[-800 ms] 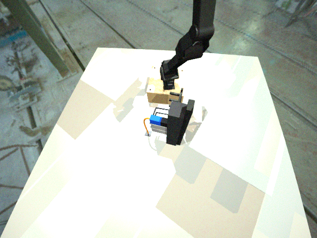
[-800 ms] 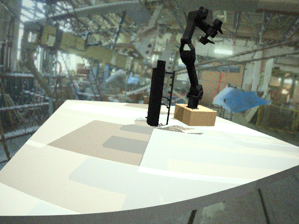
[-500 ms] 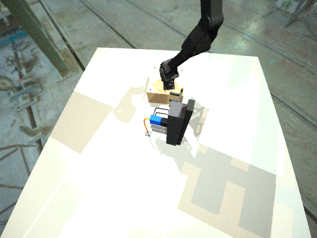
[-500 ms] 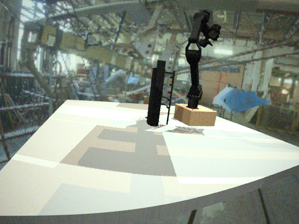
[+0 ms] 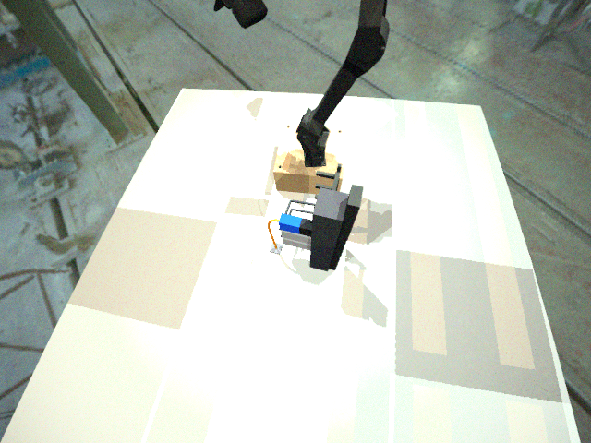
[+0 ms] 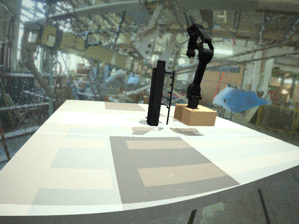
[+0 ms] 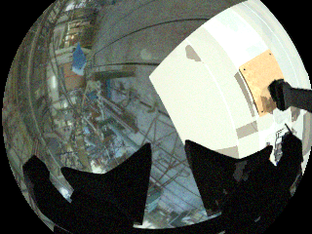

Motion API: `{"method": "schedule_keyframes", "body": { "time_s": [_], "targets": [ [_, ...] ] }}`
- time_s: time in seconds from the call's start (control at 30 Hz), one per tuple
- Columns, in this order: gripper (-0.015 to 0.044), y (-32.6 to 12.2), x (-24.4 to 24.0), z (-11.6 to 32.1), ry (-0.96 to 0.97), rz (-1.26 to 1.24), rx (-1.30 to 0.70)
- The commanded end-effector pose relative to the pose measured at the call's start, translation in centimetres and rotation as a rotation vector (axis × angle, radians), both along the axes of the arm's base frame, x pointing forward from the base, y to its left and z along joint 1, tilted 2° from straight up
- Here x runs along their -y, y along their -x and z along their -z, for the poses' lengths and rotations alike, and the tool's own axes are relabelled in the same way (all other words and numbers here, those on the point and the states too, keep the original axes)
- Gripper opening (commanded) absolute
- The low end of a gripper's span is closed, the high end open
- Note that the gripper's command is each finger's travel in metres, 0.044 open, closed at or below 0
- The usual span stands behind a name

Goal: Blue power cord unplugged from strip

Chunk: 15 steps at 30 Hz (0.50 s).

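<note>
A blue block [image 5: 290,222] with a black part behind it sticks out from the left side of a tall dark upright unit [image 5: 326,233] [image 6: 155,94]. I cannot tell whether this block is the power cord's plug or whether it is seated. An orange cord [image 5: 271,232] curves from its left end down to the table. A light grey block [image 5: 295,239] is just below it. I cannot clearly make out the power strip. My gripper [image 5: 219,5] [image 6: 190,54] [image 7: 168,145] is partly open and empty, high up and well away from the blue block.
A wooden box [image 5: 292,183] [image 6: 202,118] [image 7: 262,73] bears the arm's base behind the unit. A thin black ladder-like frame [image 6: 171,92] stands between the unit and the box. Thin dark bars [image 5: 299,202] stand by the blue block.
</note>
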<state>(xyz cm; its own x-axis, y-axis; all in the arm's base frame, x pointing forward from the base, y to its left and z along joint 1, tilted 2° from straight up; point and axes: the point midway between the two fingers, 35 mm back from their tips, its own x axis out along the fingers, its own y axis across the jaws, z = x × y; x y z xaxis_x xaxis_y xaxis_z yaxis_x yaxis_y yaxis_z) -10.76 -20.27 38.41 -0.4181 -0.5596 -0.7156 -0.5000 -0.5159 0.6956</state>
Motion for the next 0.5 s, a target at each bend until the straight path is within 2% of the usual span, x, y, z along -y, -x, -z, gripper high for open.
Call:
{"method": "schedule_keyframes", "body": {
  "time_s": [0.0, 0.23, 0.47],
  "targets": [
    [0.016, -4.3, 3.7, 2.9, -0.108, -0.271, 0.007],
    [0.016, -14.0, 6.8, 8.3, -0.291, -0.743, -0.017],
    [0.016, -24.2, 5.0, 13.9, -0.468, -1.213, -0.076]
  ]
}}
